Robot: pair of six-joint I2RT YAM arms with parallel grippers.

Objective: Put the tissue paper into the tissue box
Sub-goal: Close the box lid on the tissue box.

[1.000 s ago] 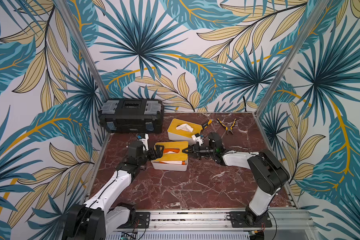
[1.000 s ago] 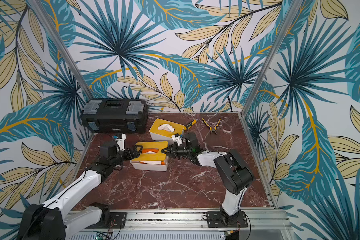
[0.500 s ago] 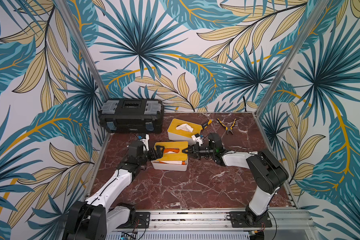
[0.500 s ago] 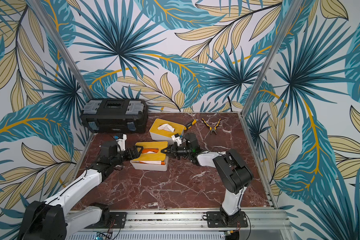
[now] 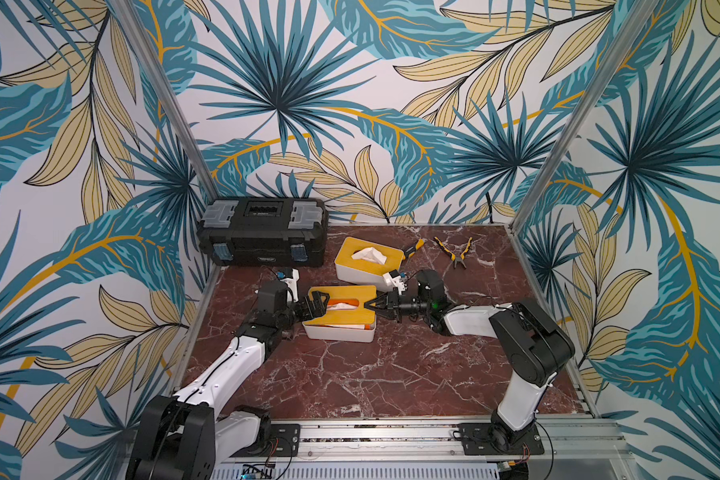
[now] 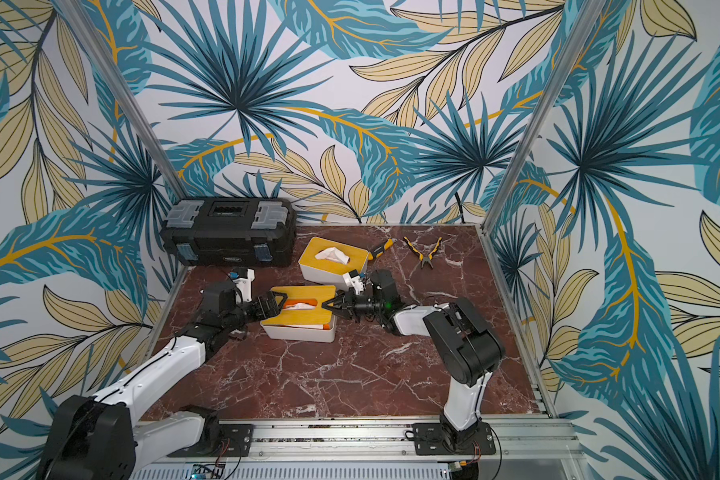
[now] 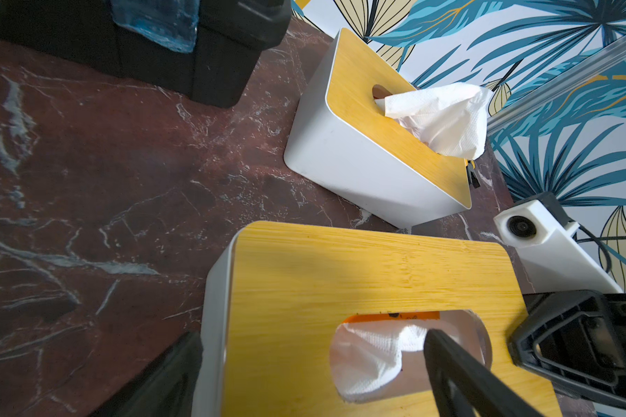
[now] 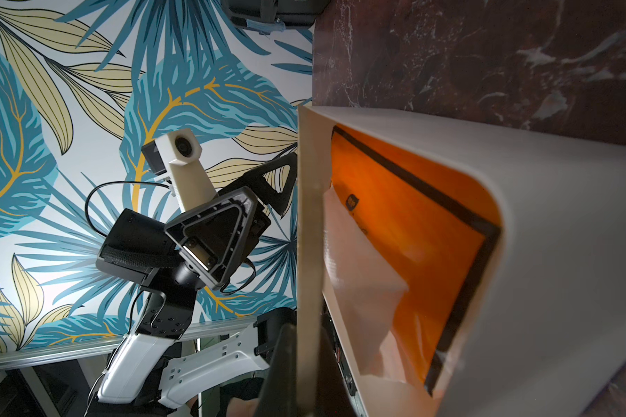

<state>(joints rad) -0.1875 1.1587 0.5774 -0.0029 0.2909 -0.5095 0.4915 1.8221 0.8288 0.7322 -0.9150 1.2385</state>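
Peeking from tissue box [image 5: 350, 319], tissue paper [image 5: 342, 306] lies beside left tool [image 5: 319, 306].

Between the matt black plastic left gripper [image 5: 317, 306] and right gripper [image 5: 371, 306], a box [image 5: 337, 332] of smooth matt white plastic carries a lid [image 5: 350, 318] of yellow, fine-grained wood, over soft crinkled white paper tissue [image 7: 369, 353] and glossy orange film [image 8: 412, 224]. The table [image 5: 350, 374] beneath both is polished red-brown marble-look stone, veined white. Beyond the left gripper, a toolbox [image 5: 262, 245] shows matt black plastic with translucent grey panels [image 5: 225, 212].
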